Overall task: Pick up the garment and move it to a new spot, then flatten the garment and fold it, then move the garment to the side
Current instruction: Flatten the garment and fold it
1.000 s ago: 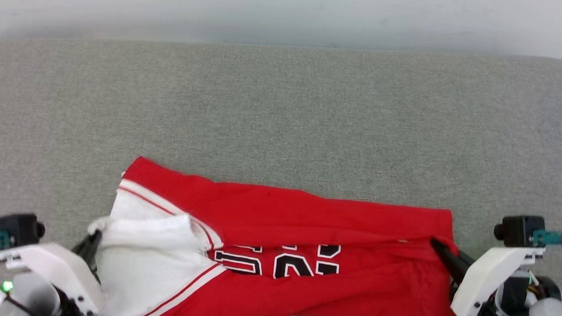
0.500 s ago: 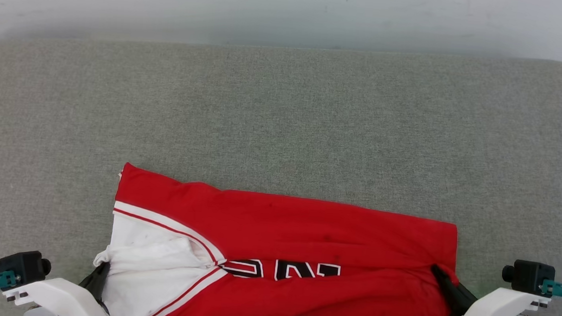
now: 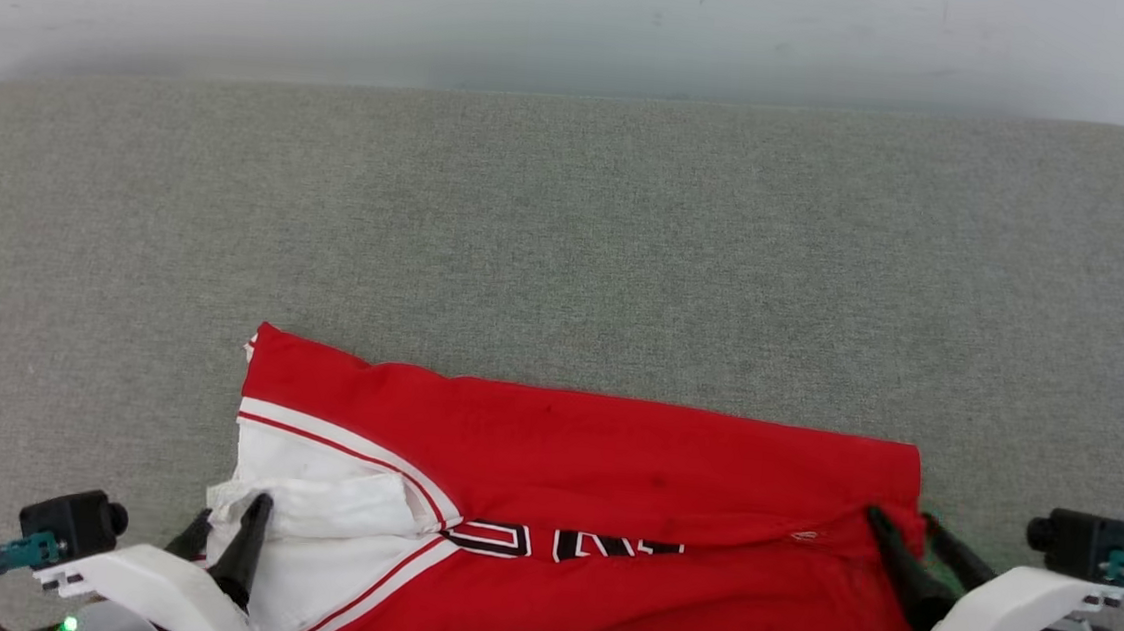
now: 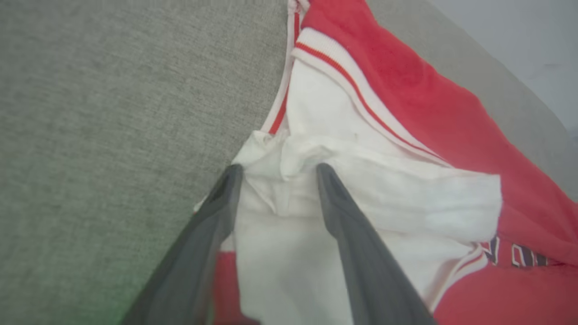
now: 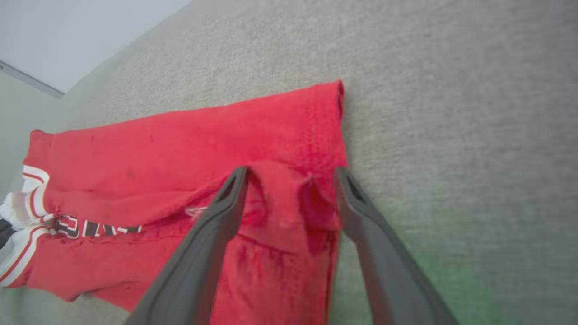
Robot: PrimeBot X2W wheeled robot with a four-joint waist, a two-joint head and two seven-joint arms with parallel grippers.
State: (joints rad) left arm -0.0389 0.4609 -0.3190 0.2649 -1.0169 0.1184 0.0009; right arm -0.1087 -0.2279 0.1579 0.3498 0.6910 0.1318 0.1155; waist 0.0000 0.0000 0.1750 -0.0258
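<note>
A: Pincers letting go?
B: Yes, the left pincer (image 3: 233, 510) and right pincer (image 3: 900, 516) are gaping now, clamped a moment ago. The garment (image 3: 566, 516) is lying folded lengthwise, near edge of the grey fabric surface (image 3: 567, 256). This fold is probably finishing.

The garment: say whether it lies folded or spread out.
Folded: the garment lies as a narrow band, red cloth lapped over the lettering so only a strip of it shows.
</note>
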